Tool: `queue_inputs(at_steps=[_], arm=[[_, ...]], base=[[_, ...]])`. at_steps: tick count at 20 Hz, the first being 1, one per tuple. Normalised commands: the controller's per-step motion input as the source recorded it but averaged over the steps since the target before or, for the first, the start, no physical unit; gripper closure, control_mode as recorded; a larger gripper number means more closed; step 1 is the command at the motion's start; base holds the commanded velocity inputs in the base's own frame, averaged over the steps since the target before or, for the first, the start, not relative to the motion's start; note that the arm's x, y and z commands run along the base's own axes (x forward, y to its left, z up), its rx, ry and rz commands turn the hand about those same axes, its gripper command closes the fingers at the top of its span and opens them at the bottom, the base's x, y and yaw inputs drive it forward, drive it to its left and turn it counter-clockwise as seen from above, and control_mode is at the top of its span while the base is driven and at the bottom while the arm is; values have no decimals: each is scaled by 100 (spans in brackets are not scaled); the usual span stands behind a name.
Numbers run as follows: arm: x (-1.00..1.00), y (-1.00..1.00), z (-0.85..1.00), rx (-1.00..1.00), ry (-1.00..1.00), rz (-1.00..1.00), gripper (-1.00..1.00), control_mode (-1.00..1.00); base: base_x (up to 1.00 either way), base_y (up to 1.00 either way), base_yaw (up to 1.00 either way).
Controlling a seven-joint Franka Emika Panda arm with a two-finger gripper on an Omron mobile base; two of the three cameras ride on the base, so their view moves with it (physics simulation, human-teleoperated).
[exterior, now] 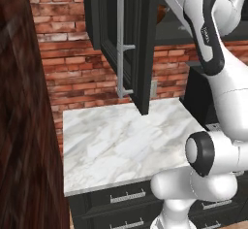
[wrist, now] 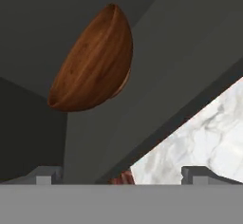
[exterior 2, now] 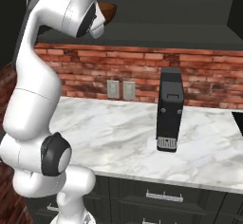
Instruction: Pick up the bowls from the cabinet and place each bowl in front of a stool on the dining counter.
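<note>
A: Gripper (wrist: 121,174) spread wide, nothing between the tips, both fingertips (wrist: 43,174) just poking up at 6 o'clock of the hand view.

B: And the wooden bowl (wrist: 92,61)?

A: Up at 11 o'clock from the gripper, resting on the shelf of the cabinet (wrist: 190,52), well apart from the tips. Looks tipped on its side only because the hand is rolled; likely sits flat on the dark shelf floor.

B: Why rolled and so open?

A: Probably lining up the wide jaws to straddle the rim; a bowl that broad needs full spread. Judgement only.

B: Seen from the base?

A: In the right base view, a brown sliver of the bowl at 12 o'clock, peeking past the wrist. Open cabinet door (exterior: 123,43) with its long silver handle hanging at 12 o'clock in the left base view, swung out of the way for access.

B: Below?

A: Marble counter (exterior 2: 118,133) against the brick backsplash (exterior 2: 142,71), black appliance (exterior 2: 170,109) standing at 3 o'clock. Red bowl not made out.
</note>
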Motion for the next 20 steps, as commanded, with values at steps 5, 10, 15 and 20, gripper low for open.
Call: queue_inputs(at_steps=[5,10,15,20], arm=[[57,8,0,1,0,0,-100,-100],[46,0,2,1,0,0,-100,-100],[47,0,0,0,1,0,-100,-100],[46,3,0,0,4,0,-100,-100]], base=[[0,0,0],[0,0,0],[0,0,0],[0,0,0]])
